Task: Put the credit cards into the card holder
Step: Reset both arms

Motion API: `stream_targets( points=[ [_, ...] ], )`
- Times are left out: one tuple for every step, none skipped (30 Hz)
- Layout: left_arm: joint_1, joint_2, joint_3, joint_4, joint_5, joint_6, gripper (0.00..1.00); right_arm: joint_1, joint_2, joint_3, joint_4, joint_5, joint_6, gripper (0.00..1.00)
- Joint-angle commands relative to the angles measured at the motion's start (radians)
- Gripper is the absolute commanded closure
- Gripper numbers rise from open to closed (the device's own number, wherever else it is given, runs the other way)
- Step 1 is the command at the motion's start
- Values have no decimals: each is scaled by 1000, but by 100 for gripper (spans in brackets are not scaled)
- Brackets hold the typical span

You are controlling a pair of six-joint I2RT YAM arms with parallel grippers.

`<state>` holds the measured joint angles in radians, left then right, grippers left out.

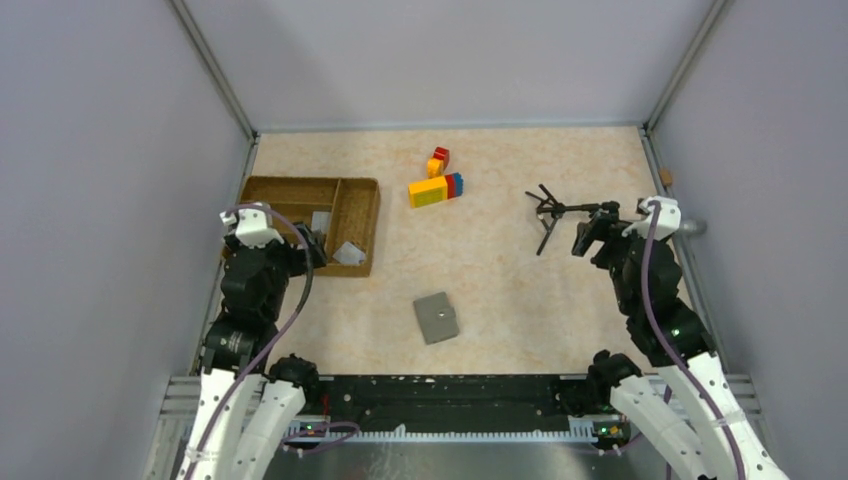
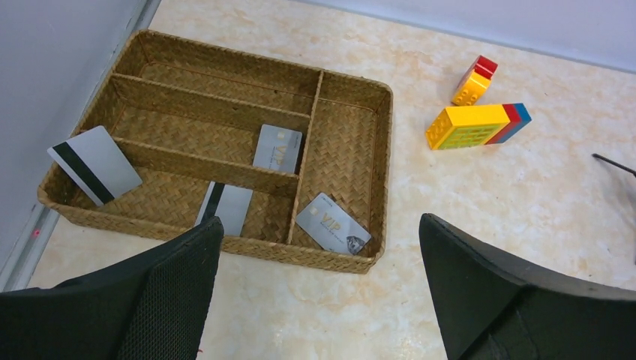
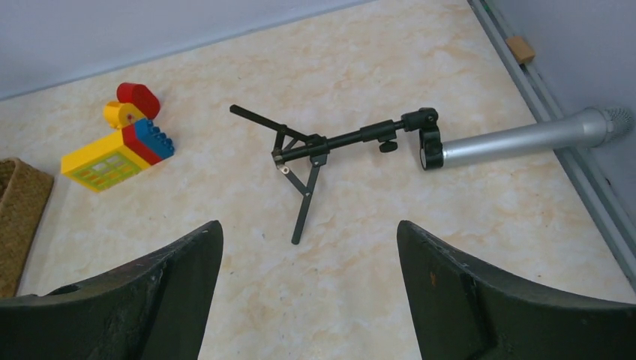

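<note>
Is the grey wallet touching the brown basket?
Apart. The top view shows the card holder lying flat, nearer the arms than the wicker tray, with a strip of table showing between them.

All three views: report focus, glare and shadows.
Top external: even light, faint shadows, walls splay outward. Left wrist: wicker tray and cards sharp, VIP lettering readable, near tool fingers dark. Right wrist: tripod stand crisp, bright sheen along the microphone barrel.

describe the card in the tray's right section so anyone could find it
Find the brown wicker tray at the table's left. Its long right compartment holds one silver card at the near end. It alone occupies that compartment, VIP lettering facing up.
</note>
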<state>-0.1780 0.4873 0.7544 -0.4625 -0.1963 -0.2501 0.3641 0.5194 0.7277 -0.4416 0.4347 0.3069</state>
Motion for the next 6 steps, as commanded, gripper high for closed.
stream_targets(
  points=[
    [-2,5,-14,65,23,27,1,-3,11,7,24,50,-43,16],
    [-2,6,-14,64,32,29,1,-4,11,7,23,50,-42,16],
    [-2,9,-17,65,33,29,1,-3,11,7,23,50,-43,16],
    [-2,12,-19,65,31,29,1,-3,10,7,22,51,-43,16],
    [-2,15,-18,65,28,29,1,-3,10,8,21,52,-41,16],
    [-2,18,-16,64,22,28,1,-4,9,7,19,52,-40,16]
  ],
)
